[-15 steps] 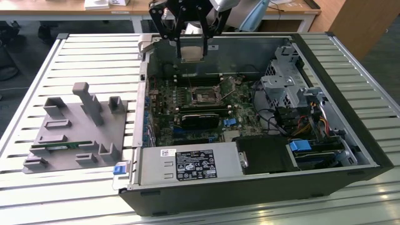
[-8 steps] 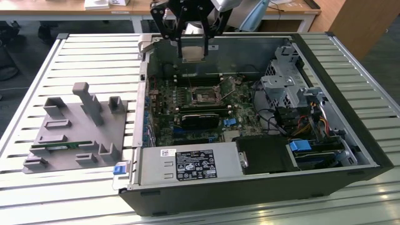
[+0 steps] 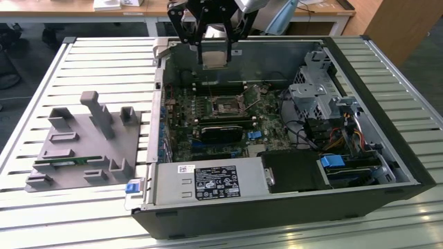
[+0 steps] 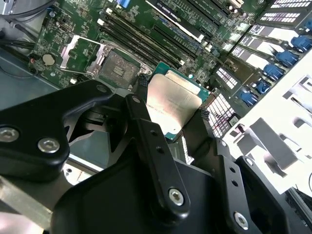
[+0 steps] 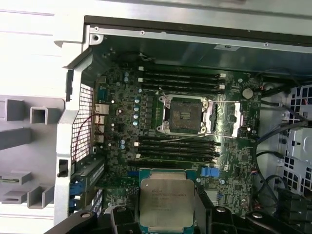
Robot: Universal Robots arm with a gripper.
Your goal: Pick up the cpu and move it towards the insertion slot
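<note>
My gripper [image 3: 216, 55] is shut on the cpu [image 3: 215, 60], a flat square chip with a silvery top. It hangs high over the inside of the open computer case [image 3: 387, 129]. In the second wrist view two black fingertips [image 4: 142, 82] clamp opposite edges of the cpu [image 4: 171, 103]. The insertion slot [image 3: 227, 106], a dark square socket with its metal frame swung open, lies on the motherboard below and nearer than the chip. In the first wrist view the cpu [image 5: 165, 201] sits apart from the insertion slot [image 5: 184, 114], with memory slots between them.
A grey fixture [image 3: 86, 142] with upright posts stands on the slatted table at the exterior view's left and carries a green memory stick [image 3: 66, 162]. Inside the case are a black card [image 3: 221, 129], a power supply [image 3: 207, 181] and a drive cage [image 3: 315, 98] with cables.
</note>
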